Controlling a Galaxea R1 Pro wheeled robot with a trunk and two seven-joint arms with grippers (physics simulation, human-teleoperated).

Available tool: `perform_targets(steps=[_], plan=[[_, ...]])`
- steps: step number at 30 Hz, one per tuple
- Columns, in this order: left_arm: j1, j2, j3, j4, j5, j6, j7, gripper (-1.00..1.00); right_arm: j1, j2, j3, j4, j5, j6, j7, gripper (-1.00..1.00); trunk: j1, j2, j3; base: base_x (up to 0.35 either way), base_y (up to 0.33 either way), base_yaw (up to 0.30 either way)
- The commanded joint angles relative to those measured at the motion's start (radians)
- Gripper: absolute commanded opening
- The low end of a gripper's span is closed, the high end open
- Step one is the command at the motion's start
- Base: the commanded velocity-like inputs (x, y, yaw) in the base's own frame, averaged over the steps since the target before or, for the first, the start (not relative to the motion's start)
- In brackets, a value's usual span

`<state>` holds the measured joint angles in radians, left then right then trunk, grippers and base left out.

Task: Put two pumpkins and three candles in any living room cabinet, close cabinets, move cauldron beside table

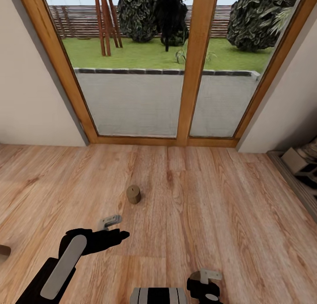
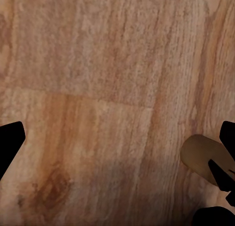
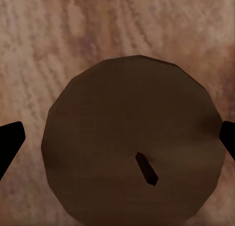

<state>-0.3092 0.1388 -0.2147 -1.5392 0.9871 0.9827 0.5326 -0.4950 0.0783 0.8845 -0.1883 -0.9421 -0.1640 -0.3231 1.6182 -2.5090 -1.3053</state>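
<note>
I count one candle (image 1: pixel 133 194) standing on the floor at twelve o'clock, and a second candle (image 3: pixel 132 142) under my right wrist camera. Two grippers: left gripper (image 1: pixel 110 222), right gripper (image 1: pixel 210 275).

On my head camera the right hand (image 1: pixel 210 281) sits at the bottom edge, mostly cut off, so I can't judge its opening there. A brown stub (image 1: pixel 4 250) pokes in at the left edge; too little shows to name it. Pale blocks (image 1: pixel 304 163) at the right edge are cropped and unclear. On my left wrist camera, a tan candle (image 2: pixel 205 157) is partly hidden behind a dark fingertip (image 2: pixel 226 173). On the right wrist camera, a blurred candle top (image 3: pixel 132 142) runs off the frame's lower edge.
</note>
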Motion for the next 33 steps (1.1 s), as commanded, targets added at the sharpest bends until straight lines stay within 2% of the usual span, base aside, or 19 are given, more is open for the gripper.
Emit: perform_targets(steps=[1, 6, 16, 23, 33], plan=[[-0.001, 0.001, -0.002, -0.001, 0.01, 0.001, 0.01, 1.0, 0.0, 0.0, 0.008, 0.0, -0.012, -0.004, -0.004, 1.0, 0.0, 0.0, -0.001, 0.0, 0.0, 0.0], [-0.001, 0.001, -0.002, -0.001, 0.01, 0.001, 0.01, 1.0, 0.0, 0.0, 0.007, 0.0, -0.013, -0.003, -0.004, 1.0, 0.001, -0.001, -0.008, 0.0, 0.0, 0.0], [-0.001, 0.001, -0.002, -0.001, 0.01, 0.001, 0.01, 1.0, 0.0, 0.0, 0.007, 0.001, -0.014, -0.002, -0.004, 1.0, 0.001, -0.001, -0.008, 0.0, 0.0, 0.0], [-0.001, 0.001, -0.002, -0.001, 0.01, 0.001, 0.01, 1.0, 0.0, 0.0, 0.007, 0.057, -0.014, -0.003, -0.004, 1.0, 0.001, -0.001, -0.008, 0.0, 0.0, 0.0], [-0.001, 0.001, -0.002, -0.001, 0.01, 0.001, 0.01, 1.0, 0.0, 0.0, 0.007, 0.064, -0.014, -0.003, -0.004, 1.0, 0.001, -0.001, -0.008, 0.0, 0.0, 0.0]])
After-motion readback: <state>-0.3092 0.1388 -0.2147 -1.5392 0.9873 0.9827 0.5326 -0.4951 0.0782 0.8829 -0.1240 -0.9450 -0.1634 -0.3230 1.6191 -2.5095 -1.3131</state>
